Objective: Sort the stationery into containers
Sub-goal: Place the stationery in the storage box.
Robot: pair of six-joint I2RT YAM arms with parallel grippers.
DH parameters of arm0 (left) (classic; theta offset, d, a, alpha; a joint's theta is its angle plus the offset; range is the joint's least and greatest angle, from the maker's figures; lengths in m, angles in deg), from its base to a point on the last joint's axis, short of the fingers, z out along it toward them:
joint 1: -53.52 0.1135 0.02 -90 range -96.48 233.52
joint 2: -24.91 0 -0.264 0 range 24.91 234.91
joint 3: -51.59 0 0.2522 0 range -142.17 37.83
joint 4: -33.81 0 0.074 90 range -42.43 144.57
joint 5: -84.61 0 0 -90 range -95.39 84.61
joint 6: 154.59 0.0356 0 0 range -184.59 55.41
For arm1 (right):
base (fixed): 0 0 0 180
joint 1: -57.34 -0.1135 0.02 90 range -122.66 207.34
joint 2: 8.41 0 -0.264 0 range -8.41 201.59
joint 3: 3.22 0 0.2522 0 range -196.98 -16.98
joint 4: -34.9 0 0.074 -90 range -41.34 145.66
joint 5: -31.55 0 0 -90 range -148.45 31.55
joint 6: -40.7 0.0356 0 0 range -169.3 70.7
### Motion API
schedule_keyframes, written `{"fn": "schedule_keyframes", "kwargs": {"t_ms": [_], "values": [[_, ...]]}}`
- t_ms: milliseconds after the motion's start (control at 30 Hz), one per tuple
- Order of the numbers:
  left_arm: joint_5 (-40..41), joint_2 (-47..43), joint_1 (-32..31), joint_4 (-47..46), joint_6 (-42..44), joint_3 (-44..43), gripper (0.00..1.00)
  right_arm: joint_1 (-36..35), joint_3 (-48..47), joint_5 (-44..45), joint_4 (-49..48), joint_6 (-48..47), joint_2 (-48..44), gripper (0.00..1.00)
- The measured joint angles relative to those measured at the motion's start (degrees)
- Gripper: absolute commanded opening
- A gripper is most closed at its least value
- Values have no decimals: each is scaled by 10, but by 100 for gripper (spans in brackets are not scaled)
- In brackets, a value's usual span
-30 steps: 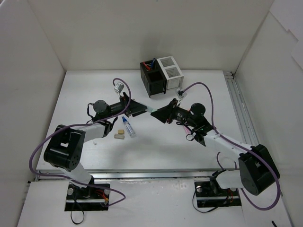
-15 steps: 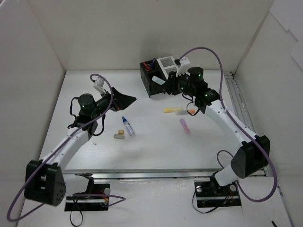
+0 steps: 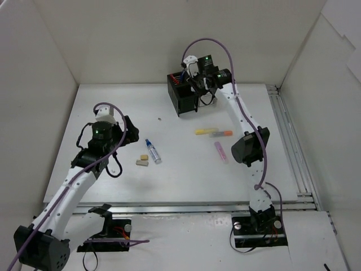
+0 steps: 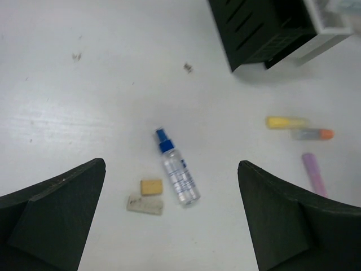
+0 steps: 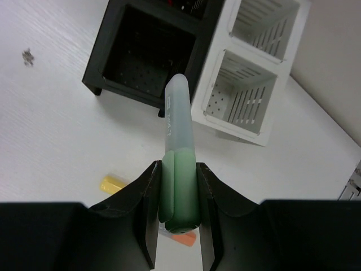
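My right gripper (image 5: 178,165) is shut on a green highlighter (image 5: 176,113) and holds it high above the joined containers, the black cube (image 5: 96,66) and the white mesh cube (image 5: 248,127). In the top view that gripper (image 3: 197,86) hangs over the black cube (image 3: 180,104) and hides most of the white one. The yellow (image 3: 202,131), orange (image 3: 225,134) and pink (image 3: 219,150) highlighters lie on the table. My left gripper (image 4: 170,162) is open and empty above the blue-capped bottle (image 4: 177,175), the tan eraser (image 4: 151,187) and the grey eraser (image 4: 145,205).
White walls enclose the table on three sides. A metal rail (image 3: 287,135) runs along the right edge. Red and blue pens (image 3: 179,75) stand in the black cube's back compartment. My left arm (image 3: 84,164) reaches over the left half of the table.
My right arm has swung from mid-table back over the containers with the green highlighter. My left arm has drawn back to the left, away from the centre.
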Motion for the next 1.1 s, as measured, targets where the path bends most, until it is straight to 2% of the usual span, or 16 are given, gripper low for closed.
{"fn": "schedule_keyframes", "kwargs": {"t_ms": [167, 467, 500, 733, 767, 900, 967, 1033, 1067, 1100], "values": [[16, 66, 2, 43, 8, 7, 100, -17, -6, 30, 28, -45, 42, 0], [12, 93, 3, 47, 20, 7, 100, -40, -8, 50, -36, -62, 86, 0], [12, 93, 3, 46, 21, 7, 100, -40, -8, 50, -43, -62, 91, 3], [12, 99, 3, 45, 26, 7, 100, -40, -13, 53, -93, -56, 122, 34], [12, 101, 3, 45, 27, 7, 100, -40, -16, 56, -99, -55, 126, 45], [12, 104, 3, 46, 31, 7, 100, -40, -23, 56, -131, -44, 130, 69], [12, 104, 3, 46, 33, 7, 100, -41, -23, 57, -140, -42, 130, 79], [11, 104, 3, 47, 34, 7, 100, -42, -12, 59, -156, -37, 125, 86], [11, 104, 3, 47, 35, 7, 100, -43, 1, 60, -160, -32, 118, 98], [10, 104, 3, 49, 35, 7, 100, -45, 15, 61, -162, -25, 108, 98]]}}
